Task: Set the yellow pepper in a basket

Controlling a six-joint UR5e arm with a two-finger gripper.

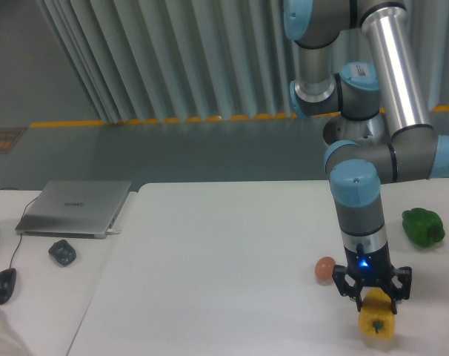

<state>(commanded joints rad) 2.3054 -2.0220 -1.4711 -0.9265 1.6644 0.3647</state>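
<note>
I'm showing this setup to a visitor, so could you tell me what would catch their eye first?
Most striking is the big silver and blue robot arm on the right, reaching down with its gripper around a yellow pepper at the table's front edge. A small egg lies just left of it, and a green pepper sits farther back right.

Even, cool overhead light; no hard shadows. Table [210, 252] reads bright, nearly washed out, with only a faint soft shadow under the arm [361, 215] near the pepper [377, 323]. Strong specular streak runs down the arm's silver tube, upper right of the table. Curtain [173, 59] behind the table is dimmer, grey-blue. Blue LED glows above the gripper [374, 297]. Overall soft, low-resolution; fine detail on the gripper smeared. Laptop [75, 208], left of the table, is flat-lit, no glare.
</note>
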